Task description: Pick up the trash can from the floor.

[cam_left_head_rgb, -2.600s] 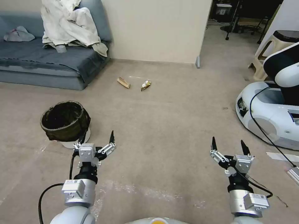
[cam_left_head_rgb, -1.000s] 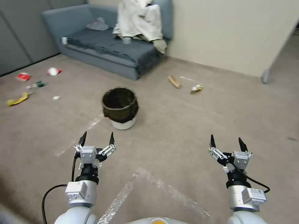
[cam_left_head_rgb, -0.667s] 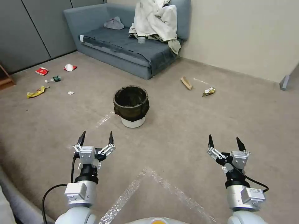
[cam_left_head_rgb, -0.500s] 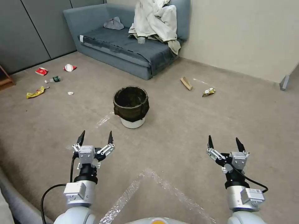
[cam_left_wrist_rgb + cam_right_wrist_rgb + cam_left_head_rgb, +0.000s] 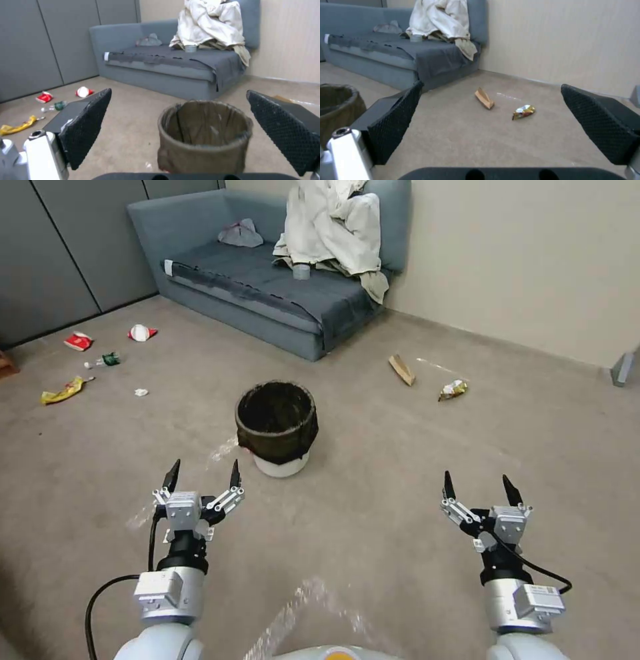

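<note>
The trash can [image 5: 277, 428] stands upright on the floor [image 5: 373, 493], a small white bin with a dark bag liner over its rim and upper part. My left gripper [image 5: 203, 477] hangs open just short of it and slightly to its left, with nothing between the fingers. In the left wrist view the trash can [image 5: 204, 140] sits framed between the left gripper's open fingers [image 5: 87, 127]. Off to the right, my right gripper [image 5: 479, 487] is open and empty above bare carpet. The right wrist view catches the trash can's edge [image 5: 338, 110].
A grey-blue sofa [image 5: 267, 300] with a heap of white cloth [image 5: 333, 227] stands behind the bin against a beige wall. Litter lies at the far left [image 5: 73, 363]; a brown scrap [image 5: 402, 370] and a gold wrapper [image 5: 452, 390] lie beyond the bin to the right.
The camera swung left and then came closer, so the bin shifted from the left edge to the middle and now sits lower. Both grippers stayed open in the same pose.
</note>
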Available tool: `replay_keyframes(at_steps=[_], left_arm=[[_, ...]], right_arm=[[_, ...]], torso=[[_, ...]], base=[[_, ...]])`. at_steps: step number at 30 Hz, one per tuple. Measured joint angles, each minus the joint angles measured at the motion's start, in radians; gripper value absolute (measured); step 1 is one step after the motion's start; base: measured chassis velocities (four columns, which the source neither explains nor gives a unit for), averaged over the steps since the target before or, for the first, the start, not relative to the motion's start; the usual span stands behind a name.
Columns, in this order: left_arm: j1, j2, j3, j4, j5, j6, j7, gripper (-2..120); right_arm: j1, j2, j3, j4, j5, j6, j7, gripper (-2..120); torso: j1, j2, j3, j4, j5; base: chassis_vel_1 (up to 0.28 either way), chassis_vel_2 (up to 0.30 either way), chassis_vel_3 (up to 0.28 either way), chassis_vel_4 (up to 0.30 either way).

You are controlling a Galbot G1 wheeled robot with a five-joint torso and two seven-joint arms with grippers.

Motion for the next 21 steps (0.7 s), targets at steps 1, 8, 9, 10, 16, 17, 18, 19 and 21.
replay_keyframes(at_steps=[1,8,9,10,16,17,18,19,21], left_arm=[[0.000,0.000,0.000,0.000,0.000,0.000,-0.002,100],[-0.014,0.004,-0.013,-0.006,-0.019,0.052,-0.029,100],[-0.014,0.004,-0.013,-0.006,-0.019,0.052,-0.029,100],[-0.025,0.007,-0.020,-0.009,-0.027,0.088,-0.038,100],[-0.139,0.066,-0.077,-0.067,-0.102,0.372,-0.094,100],[-0.163,0.084,-0.086,-0.078,-0.133,0.448,-0.101,100],[-0.192,0.110,-0.102,-0.083,-0.171,0.533,-0.103,100],[-0.220,0.137,-0.121,-0.080,-0.205,0.601,-0.093,100],[-0.249,0.168,-0.142,-0.060,-0.236,0.654,-0.068,100]], right_arm=[[0.000,0.000,0.000,-0.001,-0.001,0.001,0.000,100],[0.002,0.003,0.000,-0.009,-0.005,0.005,0.000,100],[0.002,0.003,0.000,-0.009,-0.005,0.005,0.000,100],[0.002,0.002,0.000,-0.011,-0.005,0.005,0.000,100],[0.006,0.001,-0.002,-0.021,-0.005,0.005,-0.001,100],[0.006,0.001,-0.001,-0.024,-0.004,0.005,-0.001,100],[0.006,0.000,-0.002,-0.027,-0.005,0.005,-0.001,100],[0.006,0.000,-0.001,-0.029,-0.005,0.005,-0.002,100],[0.007,-0.001,-0.001,-0.030,-0.005,0.005,-0.003,100]], torso=[[0.000,0.000,0.000,0.0000,0.0007],[0.000,0.000,0.000,-0.0001,-0.0011],[0.000,0.000,0.000,-0.0001,-0.0011],[0.000,0.000,0.000,0.0000,0.0003],[0.000,0.000,0.000,-0.0003,0.0002],[0.000,0.000,0.000,-0.0002,0.0000],[0.000,0.000,0.000,-0.0002,0.0002],[0.000,0.000,0.000,-0.0003,0.0002],[0.000,0.000,0.000,-0.0002,0.0001]], base=[[-0.301,0.293,0.297,-0.309],[-0.339,0.326,0.337,-0.332],[-0.370,0.299,0.365,-0.356],[-0.341,0.299,0.283,-0.263],[-0.153,0.170,0.146,-0.129],[0.000,0.000,0.000,0.000],[0.034,-0.028,-0.083,0.029],[0.069,-0.071,-0.083,0.083],[0.077,-0.062,-0.065,0.083]])
